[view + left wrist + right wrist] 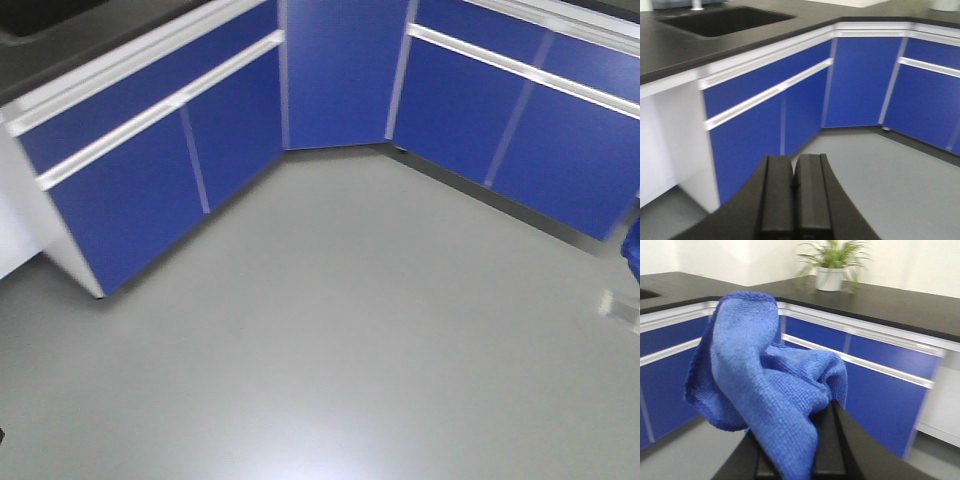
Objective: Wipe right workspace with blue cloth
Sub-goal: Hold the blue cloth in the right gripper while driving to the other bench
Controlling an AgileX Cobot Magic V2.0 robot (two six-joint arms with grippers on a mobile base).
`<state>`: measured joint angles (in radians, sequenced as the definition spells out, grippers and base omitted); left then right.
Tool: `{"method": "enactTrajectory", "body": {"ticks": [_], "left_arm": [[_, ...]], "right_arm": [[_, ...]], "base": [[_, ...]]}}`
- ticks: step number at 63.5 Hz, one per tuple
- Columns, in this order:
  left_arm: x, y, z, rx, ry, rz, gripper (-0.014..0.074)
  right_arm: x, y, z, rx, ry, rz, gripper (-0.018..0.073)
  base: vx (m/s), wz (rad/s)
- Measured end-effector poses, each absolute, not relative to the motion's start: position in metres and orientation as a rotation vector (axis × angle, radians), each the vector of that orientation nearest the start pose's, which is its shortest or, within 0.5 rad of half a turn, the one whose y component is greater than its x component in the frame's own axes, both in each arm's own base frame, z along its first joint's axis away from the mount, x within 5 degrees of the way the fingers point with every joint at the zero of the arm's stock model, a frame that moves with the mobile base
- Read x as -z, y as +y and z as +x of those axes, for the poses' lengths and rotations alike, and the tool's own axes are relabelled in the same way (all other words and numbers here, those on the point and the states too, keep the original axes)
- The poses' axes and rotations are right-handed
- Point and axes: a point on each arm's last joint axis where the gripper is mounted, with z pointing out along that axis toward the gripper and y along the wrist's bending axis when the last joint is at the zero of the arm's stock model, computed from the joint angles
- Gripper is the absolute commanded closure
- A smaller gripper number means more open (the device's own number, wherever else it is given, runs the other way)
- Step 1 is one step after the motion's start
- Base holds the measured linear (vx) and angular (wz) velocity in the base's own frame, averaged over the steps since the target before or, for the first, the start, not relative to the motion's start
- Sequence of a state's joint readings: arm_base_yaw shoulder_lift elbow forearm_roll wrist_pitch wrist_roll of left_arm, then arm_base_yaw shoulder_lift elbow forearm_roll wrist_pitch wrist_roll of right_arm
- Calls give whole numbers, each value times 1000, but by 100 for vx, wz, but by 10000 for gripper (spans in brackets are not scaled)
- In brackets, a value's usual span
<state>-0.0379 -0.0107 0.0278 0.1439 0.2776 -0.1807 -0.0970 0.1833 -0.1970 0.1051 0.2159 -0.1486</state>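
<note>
one blue cloth [760, 385] sits pinched in the right end effector [796, 452], bunched above it.

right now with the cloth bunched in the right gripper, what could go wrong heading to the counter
The blue cloth sits loose and bunched in the right gripper, so it might slip or wipe with only a fold. It also blocks much of the right wrist view, which could hide contact. The potted plant stands on the black countertop; a wide sweep might knock it.
</note>
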Motion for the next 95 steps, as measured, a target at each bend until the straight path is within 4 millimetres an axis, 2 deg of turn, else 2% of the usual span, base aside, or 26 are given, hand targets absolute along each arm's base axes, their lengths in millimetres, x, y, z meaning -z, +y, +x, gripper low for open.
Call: {"method": "enactTrajectory", "body": {"ticks": [56,95], "left_arm": [[-179,2,55,23,1775,-32,602],[-179,2,55,23,1775,-32,602]], "right_arm": [[-249,-4,67,89,1685,26,562],[-249,-4,67,89,1685,26,562]], "base": [[-14,-58],[8,-49]]}}
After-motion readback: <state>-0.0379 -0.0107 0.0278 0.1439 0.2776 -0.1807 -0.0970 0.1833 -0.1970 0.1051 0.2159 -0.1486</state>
